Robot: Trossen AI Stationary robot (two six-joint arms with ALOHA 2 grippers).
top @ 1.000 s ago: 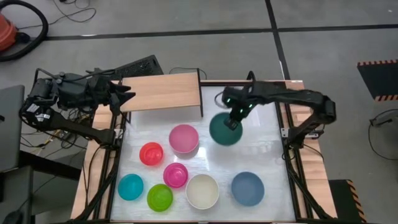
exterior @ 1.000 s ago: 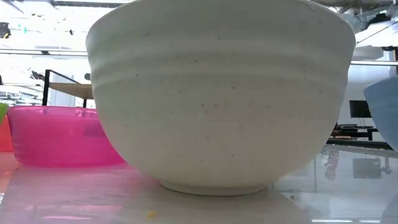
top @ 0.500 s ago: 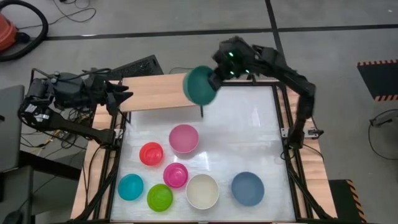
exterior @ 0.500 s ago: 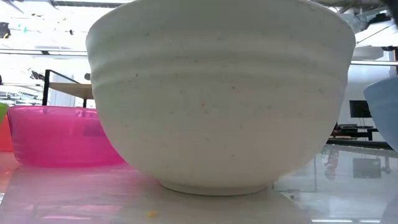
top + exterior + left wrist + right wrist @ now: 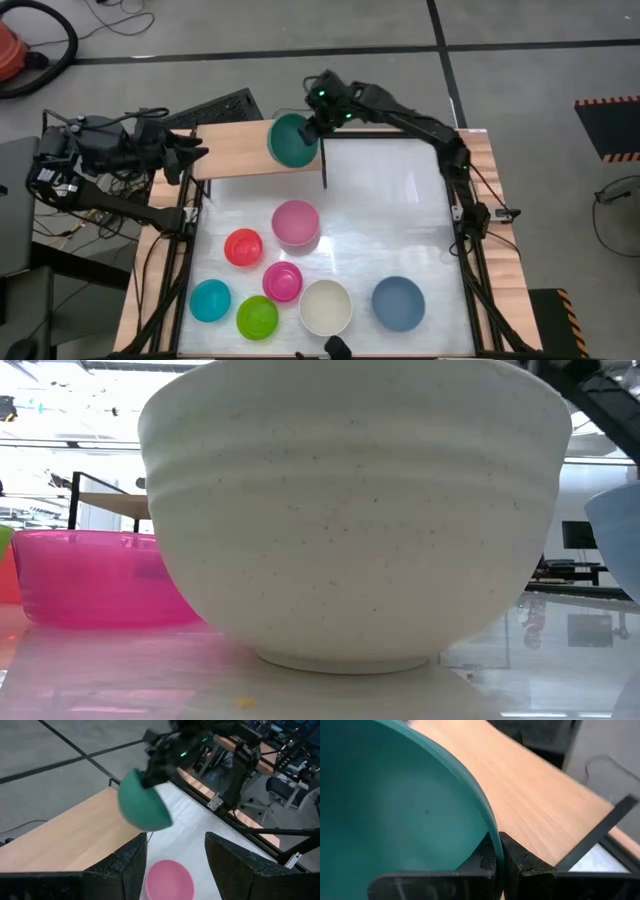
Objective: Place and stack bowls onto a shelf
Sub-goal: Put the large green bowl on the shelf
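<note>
**Over the shelf's right end: green bowl has arrived**

From above, your right gripper (image 5: 312,128), clamped on the rim of the green bowl (image 5: 291,141), has swung it off the bench (image 5: 400,220) and over the shelf (image 5: 240,150); only lowering remains. Left gripper (image 5: 196,153) waits open at the shelf's left end.

Low view: the cream bowl (image 5: 350,510) blocks nearly everything.

Left wrist: the bowl hangs tilted above the board.

Right wrist: the jaws pinch the rim.

the left gripper (image 5: 176,865) had its two dark fingers (image 5: 122,870) spread apart with nothing between them. beyond them, the right gripper (image 5: 150,777) pinched the rim of a green bowl (image 5: 142,802), tilted on its side in the air over the right end of the shelf (image 5: 65,837). a pink bowl (image 5: 169,879) sat on the white table (image 5: 200,827) between the fingers.
</note>
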